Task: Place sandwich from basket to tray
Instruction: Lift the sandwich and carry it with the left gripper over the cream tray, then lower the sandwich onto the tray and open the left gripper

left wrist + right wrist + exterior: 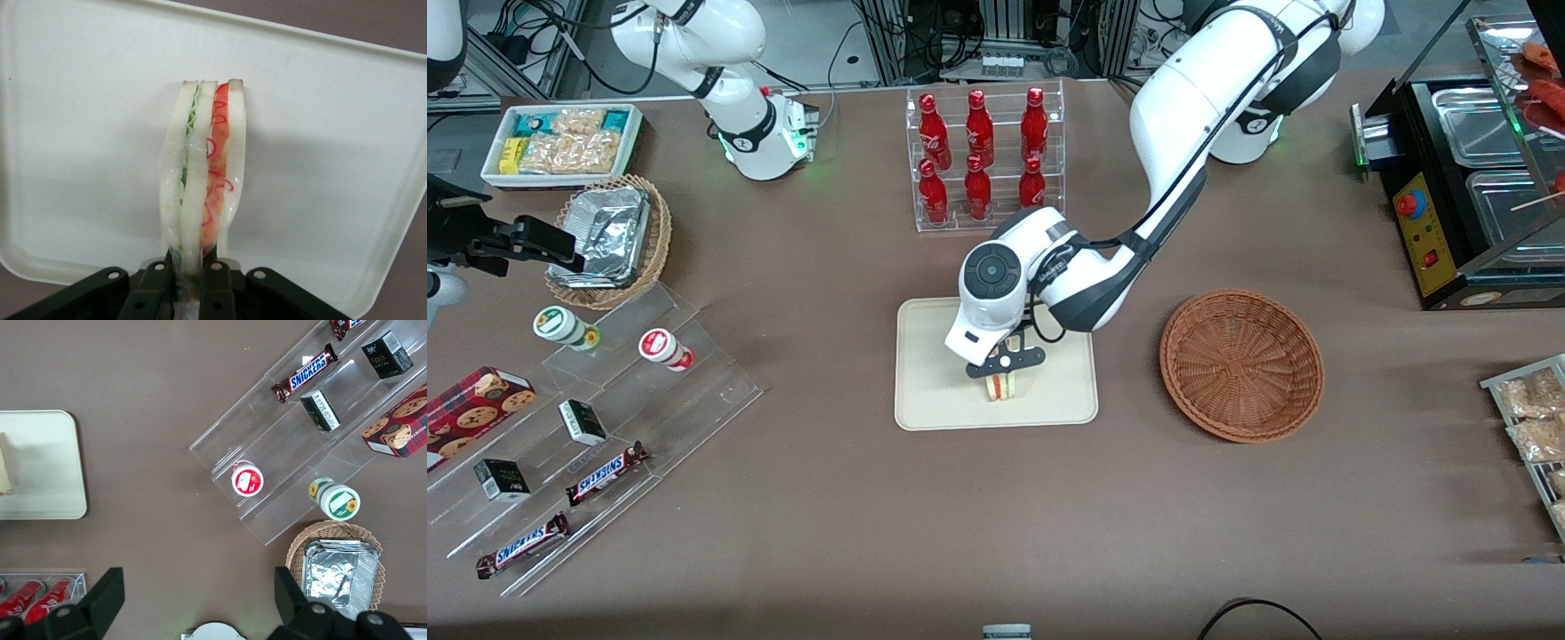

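Left wrist view showed the gripper (192, 283) closed tight on the sandwich (203, 177), its two dark fingers (157, 290) pinching the wedge at one end. The sandwich stood on edge over the tray (80, 133), with three pale bread slices, green filling in one gap and red and orange filling in the other, all under a clear wrap. A soft shadow lay on the tray just beside it.

In the front view the gripper (1003, 373) hung low over the middle of the tray (934, 391), and the sandwich (1001, 386) sat at or just above the tray's surface; contact could not be told. The basket (1241, 364) lay on the brown table (827, 498) near the tray, toward the working arm's end, with nothing in it. A clear rack of red bottles (983, 156) stood farther from the front camera than the tray. Toward the parked arm's end were a tan basket with foil containers (609, 238) and clear stepped shelves (596, 427) of snacks.
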You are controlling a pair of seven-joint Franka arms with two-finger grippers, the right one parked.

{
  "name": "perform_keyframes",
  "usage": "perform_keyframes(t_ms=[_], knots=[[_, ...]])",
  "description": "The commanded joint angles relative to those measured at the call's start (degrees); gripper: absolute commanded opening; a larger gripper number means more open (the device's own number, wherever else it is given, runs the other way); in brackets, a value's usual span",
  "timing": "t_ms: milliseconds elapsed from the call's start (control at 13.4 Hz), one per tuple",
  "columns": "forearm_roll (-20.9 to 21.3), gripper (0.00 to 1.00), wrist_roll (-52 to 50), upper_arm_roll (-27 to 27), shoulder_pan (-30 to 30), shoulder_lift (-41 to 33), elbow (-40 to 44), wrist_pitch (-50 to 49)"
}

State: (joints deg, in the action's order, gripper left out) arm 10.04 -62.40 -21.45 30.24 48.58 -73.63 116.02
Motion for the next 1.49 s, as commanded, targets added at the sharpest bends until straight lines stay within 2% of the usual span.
perform_keyframes(t_ms=[0, 223, 298, 372, 446, 967, 1190, 1413], knots=[[1.12, 0.0, -1.67, 1.93, 2.1, 1.34, 2.44, 0.0], [1.04, 0.0, -2.46, 1.94, 2.19, 1.69, 2.26, 1.57], [1.04, 0.2, -2.55, 1.94, 2.19, 1.69, 2.26, 1.58], [0.95, 0.74, -2.55, 1.94, 2.19, 1.52, 2.26, 1.58], [1.03, 1.0, -2.47, 1.94, 2.11, 1.26, 2.35, 1.49], [1.03, 1.0, -1.41, 2.02, 1.14, -4.45, 4.54, -3.24], [0.95, 1.0, 5.76, 1.94, -1.41, -6.82, 5.87, -10.0], [1.3, 1.0, 6.94, 2.02, -5.09, -9.81, 5.08, -13.35]])
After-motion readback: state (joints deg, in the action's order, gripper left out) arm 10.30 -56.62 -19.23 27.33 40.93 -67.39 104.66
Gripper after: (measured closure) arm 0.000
